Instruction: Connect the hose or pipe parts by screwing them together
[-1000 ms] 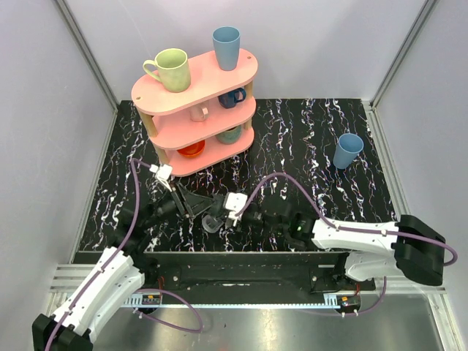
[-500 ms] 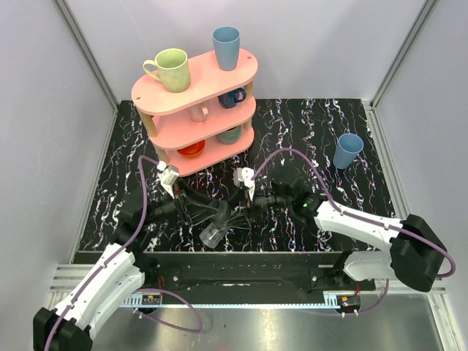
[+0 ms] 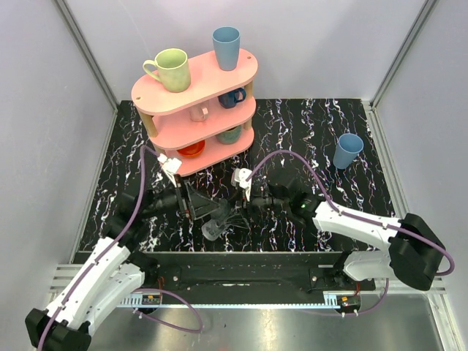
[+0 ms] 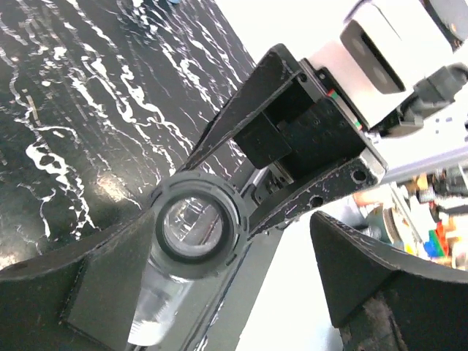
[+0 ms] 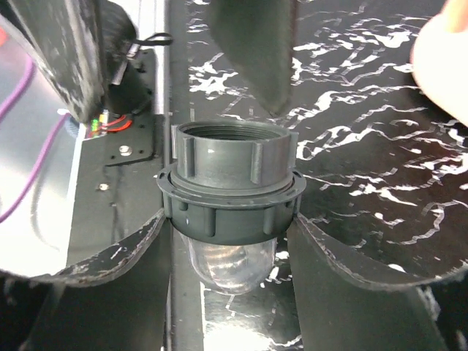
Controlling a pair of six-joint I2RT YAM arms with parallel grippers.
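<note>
**Right fingers** (image 5: 102, 292): closed from both sides on the dark collar of the grey-translucent fitting (image 5: 230, 267), just above the clear body. This is the only hold on the part.

**Left fingers** (image 4: 66, 292): spread wide and holding nothing. In the left wrist view one finger lies just beside the fitting's rim, and the other is well apart from it.

**Hose parts**: the collar sits round the fitting, with the grey threaded neck rising above it. The two appear joined, but how far the thread has run cannot be told. The assembly hangs between the two arms, low over the near middle of the bench (image 3: 307, 131). Whether it touches the surface cannot be told.

**Surroundings**: a pink shelf (image 3: 219, 73) with mugs stands at the far left, and a blue cup (image 3: 347, 150) stands at the far right. Both are well apart from the work.

**Hazards, as judged**:
- The dark collar looks rounded, so with one pair of fingers holding it the part could slip or swivel.
- The left finger beside the rim could knock the assembly askew if it moves sideways rather than straight away.
- A collar only partly turned, or started crooked, could loosen or jam.
- A dropped part could roll toward the near edge of the bench.
</note>
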